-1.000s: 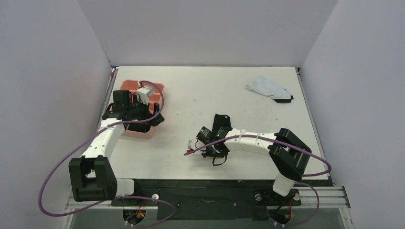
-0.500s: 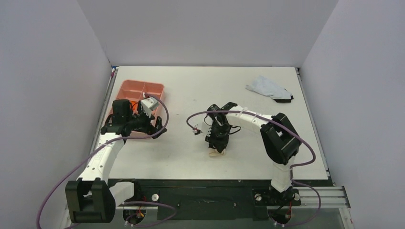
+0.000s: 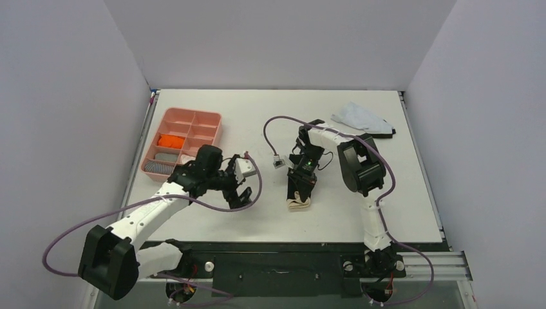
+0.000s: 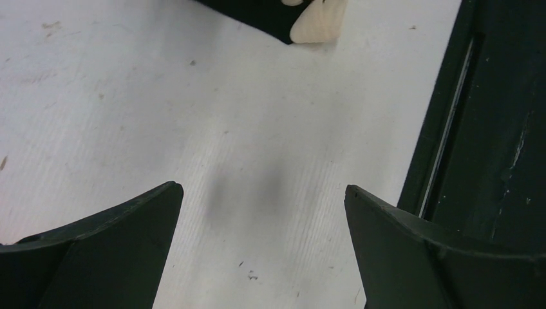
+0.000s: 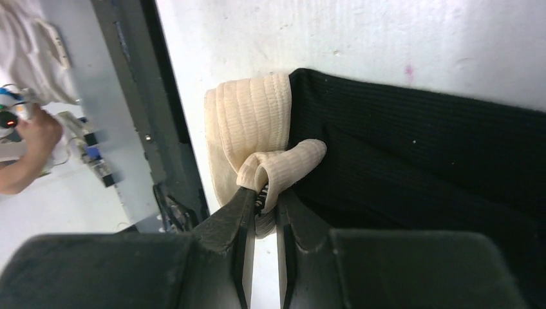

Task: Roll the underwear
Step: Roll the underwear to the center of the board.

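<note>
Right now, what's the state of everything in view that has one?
left hand: open, holding nothing, over the table.
right hand: shut on the beige waistband.
black underwear: folded narrow, lying on the table, not yet rolled.
orange underwear: bundled up inside one compartment of the tray.
white cloth: crumpled, lying loose at the far right corner.

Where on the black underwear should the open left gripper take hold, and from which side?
Probably the beige waistband at the near end of the black underwear, approached from its left, where the left gripper hovers open. The band is thick and doubled over, giving an edge to pinch. The right gripper pinches one fold of it, so take a free part.
</note>
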Robot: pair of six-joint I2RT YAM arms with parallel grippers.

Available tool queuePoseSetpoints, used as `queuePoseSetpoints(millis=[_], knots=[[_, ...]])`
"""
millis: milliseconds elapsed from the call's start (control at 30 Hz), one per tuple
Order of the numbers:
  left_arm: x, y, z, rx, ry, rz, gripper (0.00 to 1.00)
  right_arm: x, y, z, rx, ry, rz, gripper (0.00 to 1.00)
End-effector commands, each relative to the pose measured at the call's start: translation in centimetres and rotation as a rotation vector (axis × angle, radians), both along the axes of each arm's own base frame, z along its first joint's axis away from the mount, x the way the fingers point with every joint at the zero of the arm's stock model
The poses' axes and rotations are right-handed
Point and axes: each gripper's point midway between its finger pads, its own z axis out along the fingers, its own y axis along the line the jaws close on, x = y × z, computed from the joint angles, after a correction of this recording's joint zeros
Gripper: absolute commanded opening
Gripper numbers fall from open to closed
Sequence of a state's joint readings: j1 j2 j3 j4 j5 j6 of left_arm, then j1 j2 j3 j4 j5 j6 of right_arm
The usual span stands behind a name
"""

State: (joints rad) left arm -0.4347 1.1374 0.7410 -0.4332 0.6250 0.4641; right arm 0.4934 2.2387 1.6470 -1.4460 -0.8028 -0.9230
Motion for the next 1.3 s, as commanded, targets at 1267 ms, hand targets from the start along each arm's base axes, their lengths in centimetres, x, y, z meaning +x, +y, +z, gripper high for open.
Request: queuePoseSetpoints(millis=[1267], knots=[[-2.4, -18.3, -5.9, -0.150, -0.247, -0.314, 0.97, -0.3, 0.5, 0.1, 0.037, 0.120, -0.060, 0.00]])
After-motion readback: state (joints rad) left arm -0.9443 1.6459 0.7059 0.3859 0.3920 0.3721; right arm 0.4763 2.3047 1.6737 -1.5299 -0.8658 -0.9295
